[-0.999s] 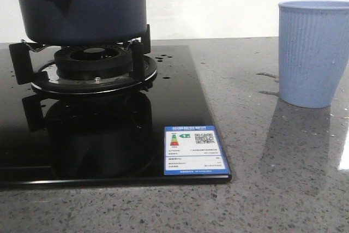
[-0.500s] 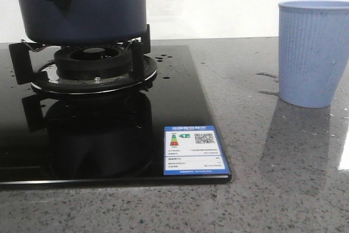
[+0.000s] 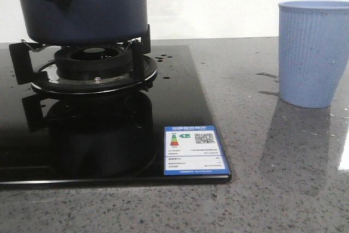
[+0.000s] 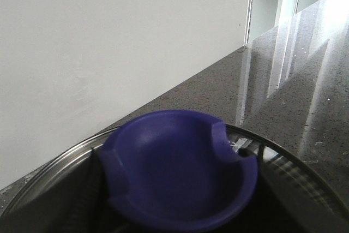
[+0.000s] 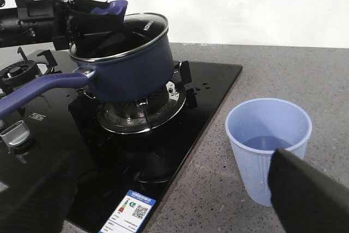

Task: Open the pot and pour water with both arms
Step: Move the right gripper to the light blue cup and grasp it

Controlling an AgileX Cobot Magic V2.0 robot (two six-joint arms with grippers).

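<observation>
The dark navy-blue pot (image 3: 82, 4) stands on the burner grate at the far left of the front view. It also shows in the right wrist view (image 5: 131, 66), with a long blue handle (image 5: 38, 88). Its glass lid (image 5: 144, 28) rests on the rim. My left gripper (image 5: 102, 15) is over the lid, its black fingers closed round the blue lid knob (image 4: 177, 173). The pale blue ribbed cup (image 3: 313, 53) stands on the counter at the right and holds a little water (image 5: 262, 141). My right gripper (image 5: 174, 205) is open and empty, above the counter near the cup.
The black glass hob (image 3: 180, 85) carries the burner (image 3: 92, 69), water drops and an energy label (image 3: 195, 150) at its front corner. A second burner (image 5: 16, 72) and a control knob (image 5: 13, 133) lie further along. A white wall runs behind the grey speckled counter (image 3: 272, 178).
</observation>
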